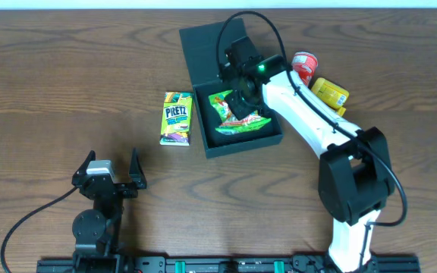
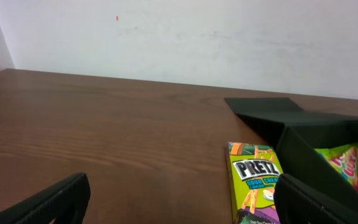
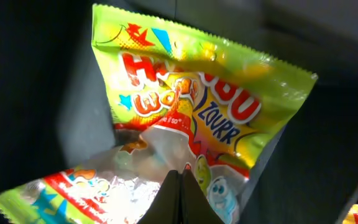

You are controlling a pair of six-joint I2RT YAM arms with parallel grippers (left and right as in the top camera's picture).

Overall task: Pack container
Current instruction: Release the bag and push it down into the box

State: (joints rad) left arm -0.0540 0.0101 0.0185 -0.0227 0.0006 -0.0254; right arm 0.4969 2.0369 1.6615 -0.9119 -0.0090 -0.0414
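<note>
One candy bag (image 3: 197,93) inside container (image 1: 245,145), right pincer (image 3: 180,186) closed tight against it — left pincer (image 1: 113,164) spread wide.

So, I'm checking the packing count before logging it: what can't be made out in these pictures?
Container floor: overhead, right arm and candy bag cover most of it.
Candy bag's lower end: right wrist, cut off by the frame; whether the shut jaws pinch it is unclear.
Red can, yellow pack: overhead, labels too small.
Pretz box near end: left wrist, cut off below.
</note>
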